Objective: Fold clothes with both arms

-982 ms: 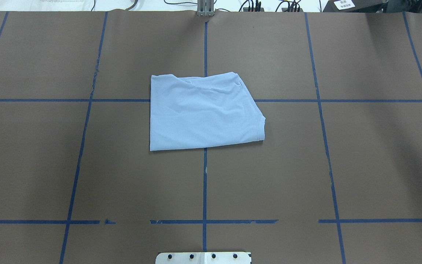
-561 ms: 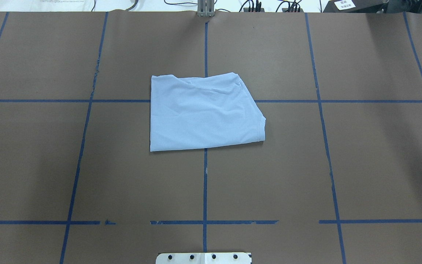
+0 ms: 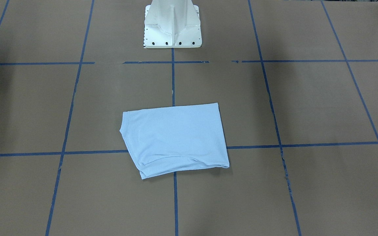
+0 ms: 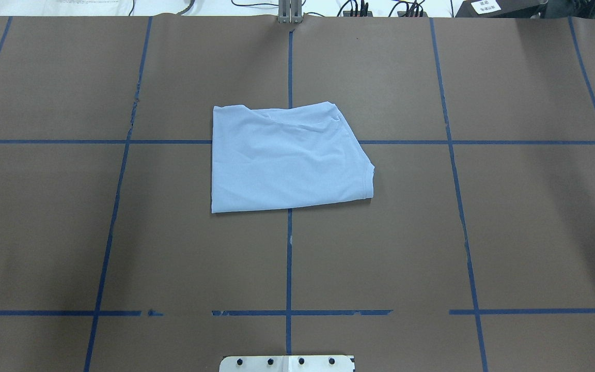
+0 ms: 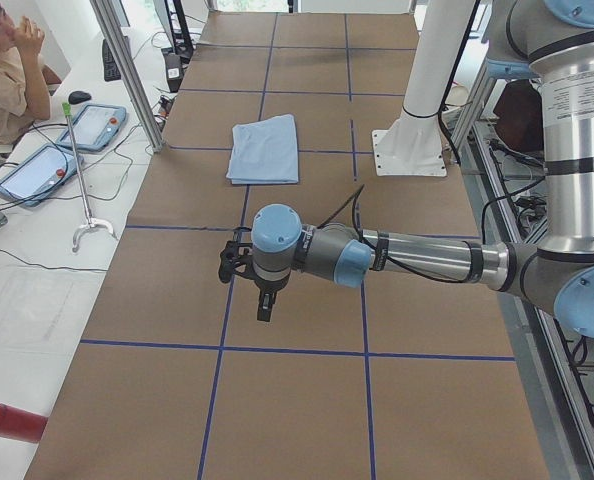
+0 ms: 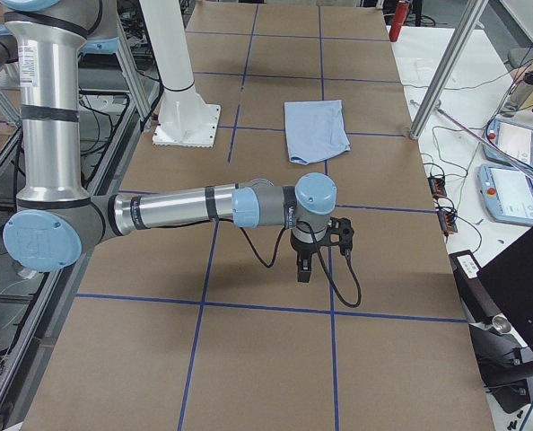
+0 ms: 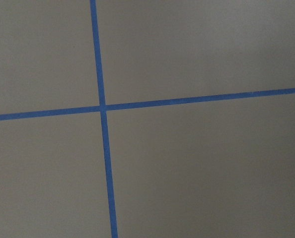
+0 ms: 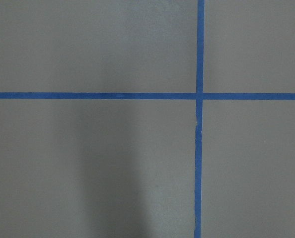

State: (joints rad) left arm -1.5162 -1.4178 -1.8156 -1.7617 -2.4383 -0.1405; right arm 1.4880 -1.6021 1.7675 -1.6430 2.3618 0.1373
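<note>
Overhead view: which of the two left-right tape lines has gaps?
The tape line nearest the pedestal base: it breaks on both sides of centre. The far line, running under the T-shirt, looks continuous.

The shirt (image 4: 287, 157) lies on the surface (image 4: 432, 232), between the left gripper (image 5: 264, 311) and the right gripper (image 6: 303, 273), well apart from both.
</note>
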